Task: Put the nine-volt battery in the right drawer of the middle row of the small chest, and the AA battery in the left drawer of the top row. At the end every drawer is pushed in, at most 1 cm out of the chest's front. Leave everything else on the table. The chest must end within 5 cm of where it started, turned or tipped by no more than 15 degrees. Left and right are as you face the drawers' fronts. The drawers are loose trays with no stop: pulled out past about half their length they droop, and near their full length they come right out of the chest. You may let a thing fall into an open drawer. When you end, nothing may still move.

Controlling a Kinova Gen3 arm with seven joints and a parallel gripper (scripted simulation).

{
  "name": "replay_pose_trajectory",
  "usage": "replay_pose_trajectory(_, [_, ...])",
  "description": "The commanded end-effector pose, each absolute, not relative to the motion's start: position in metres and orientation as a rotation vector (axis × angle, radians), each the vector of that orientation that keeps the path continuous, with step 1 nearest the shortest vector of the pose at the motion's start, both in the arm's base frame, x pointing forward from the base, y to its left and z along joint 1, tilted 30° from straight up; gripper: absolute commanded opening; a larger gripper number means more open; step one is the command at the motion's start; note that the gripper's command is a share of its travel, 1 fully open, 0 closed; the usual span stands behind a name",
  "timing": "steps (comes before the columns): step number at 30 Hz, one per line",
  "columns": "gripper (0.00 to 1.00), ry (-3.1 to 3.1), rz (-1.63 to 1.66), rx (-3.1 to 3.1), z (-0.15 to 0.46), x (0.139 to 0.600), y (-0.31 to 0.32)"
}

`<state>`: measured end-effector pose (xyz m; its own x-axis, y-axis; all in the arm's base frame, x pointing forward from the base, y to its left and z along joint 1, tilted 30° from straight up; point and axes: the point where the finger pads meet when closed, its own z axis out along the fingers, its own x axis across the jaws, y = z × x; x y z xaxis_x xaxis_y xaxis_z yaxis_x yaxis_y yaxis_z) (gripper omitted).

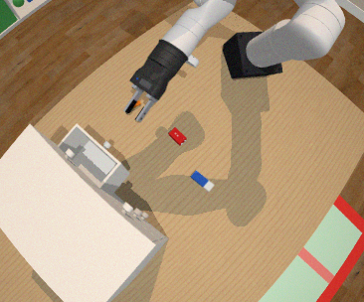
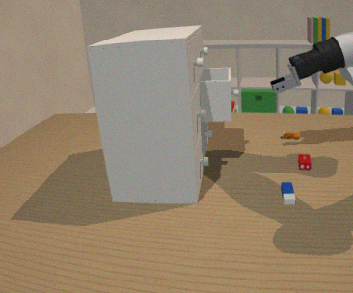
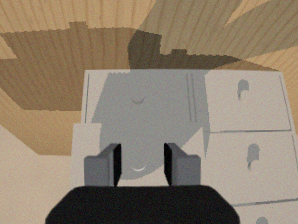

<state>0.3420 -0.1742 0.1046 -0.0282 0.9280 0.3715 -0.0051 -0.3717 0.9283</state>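
Observation:
The white chest (image 1: 66, 233) (image 2: 146, 120) (image 3: 250, 105) stands at the table's left. One drawer (image 1: 91, 158) (image 2: 216, 93) (image 3: 140, 115) in the right column, below the top row, is pulled out and looks empty. My gripper (image 1: 134, 114) (image 2: 278, 87) (image 3: 142, 158) is open and empty. It hangs in the air in front of that drawer, about level with it, pointing at the chest. The red nine-volt battery (image 1: 177, 135) (image 2: 304, 162) lies on the table. The orange AA battery (image 1: 139, 103) (image 2: 290, 135) lies on the table below my fingers.
A blue and white block (image 1: 202, 180) (image 2: 287, 193) lies on the table nearer the front. The arm's black base (image 1: 240, 57) stands at the far edge. The other drawers look pushed in. A shelf with toys (image 2: 258, 100) stands beyond the table.

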Motion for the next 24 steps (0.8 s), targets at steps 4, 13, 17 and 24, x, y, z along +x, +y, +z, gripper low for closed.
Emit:
replay_pose_trajectory(4, [0.67, 1.006, 1.5, 1.466, 0.1051, 0.3348, -0.1794])
replay_pose_trajectory(13, [0.67, 1.011, 1.499, 1.469, 0.1054, 0.3344, -0.1795])
replay_pose_trajectory(17, [0.67, 1.015, 1.498, 1.472, 0.1056, 0.3341, -0.1795])
replay_pose_trajectory(24, [0.67, 1.046, 1.49, 1.493, 0.1072, 0.3317, -0.18])
